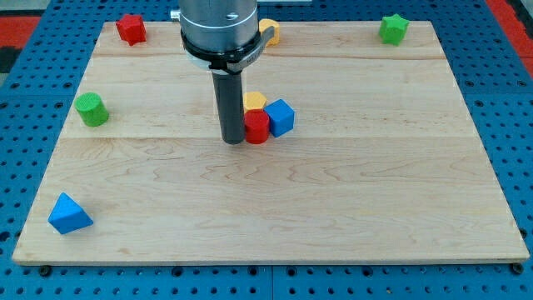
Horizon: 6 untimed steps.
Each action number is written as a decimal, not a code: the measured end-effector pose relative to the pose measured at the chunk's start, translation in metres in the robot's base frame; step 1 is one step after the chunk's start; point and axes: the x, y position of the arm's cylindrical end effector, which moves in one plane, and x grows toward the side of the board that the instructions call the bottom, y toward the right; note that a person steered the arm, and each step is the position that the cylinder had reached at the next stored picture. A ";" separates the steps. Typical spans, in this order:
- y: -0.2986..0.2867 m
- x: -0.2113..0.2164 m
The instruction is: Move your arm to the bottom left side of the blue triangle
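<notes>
The wooden counter (333,208) fills most of the view, a pale board lying on a blue pegboard (25,67). The arm (218,29) comes down from the view's top, a grey cylinder ending in a dark rod (230,104). There is no claw on this arm, so nothing is clenched, released or grasped; the rod simply stands upright with my tip (232,140) on the board near its middle. My tip is touching or just beside the left side of a red block (257,127), which sits in a tight cluster with a blue cube (281,117) to its right and a yellow block (255,102) behind it. The blue triangle (68,214) lies alone near the view's bottom left corner, well apart from my tip. A green cylinder (92,109) stands near the left edge, a red star (131,28) at the top left, a green star (393,28) at the top right, and a yellow piece (270,32) shows partly behind the arm, its shape unclear.
</notes>
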 end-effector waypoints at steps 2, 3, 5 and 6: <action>-0.047 0.130; -0.143 0.171; -0.219 0.146; -0.217 0.126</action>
